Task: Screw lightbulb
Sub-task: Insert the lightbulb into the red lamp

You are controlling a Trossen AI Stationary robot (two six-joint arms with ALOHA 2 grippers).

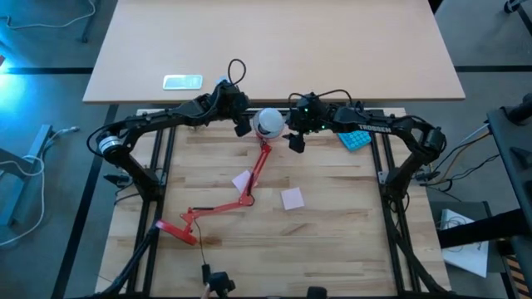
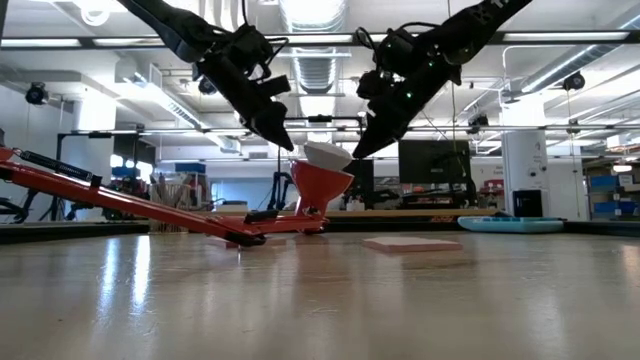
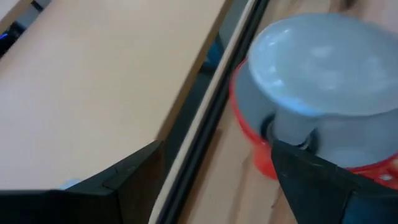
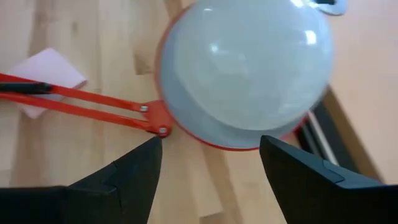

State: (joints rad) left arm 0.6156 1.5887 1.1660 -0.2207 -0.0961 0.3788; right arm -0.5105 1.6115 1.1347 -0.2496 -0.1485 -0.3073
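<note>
Wooden table point(image 1: 332, 241): your red lamp point(image 1: 249, 193) lies folded across it, base near the front left corner, arm running up to the shade point(image 2: 318, 186) at the back edge. Two pink sticky notes point(image 1: 292, 198) lie beside the arm; a blue tray point(image 1: 355, 139) sits under the right arm.

The lightbulb point(image 2: 327, 155) sits tilted in the mouth of the shade, dome outward. In the left wrist view its neck goes down into the shade; how far the threads are engaged, you cannot tell.

Left gripper point(image 2: 278, 133): just off the bulb on its left side, fingers spread, holding nothing. Right gripper point(image 2: 366, 142): just off the bulb on the other side, fingers also apart and empty; its wrist view shows the dome between and beyond the two tips.

Judgement: you are in the screwing step, between grasps, with neither gripper on the glass. The bulb's lean suggests it is not seated straight.

Next move calls for one gripper to steady the shade rim while the other closes lightly on the dome, squares it to the socket, then turns. Grip gently: smooth glass will slip.
</note>
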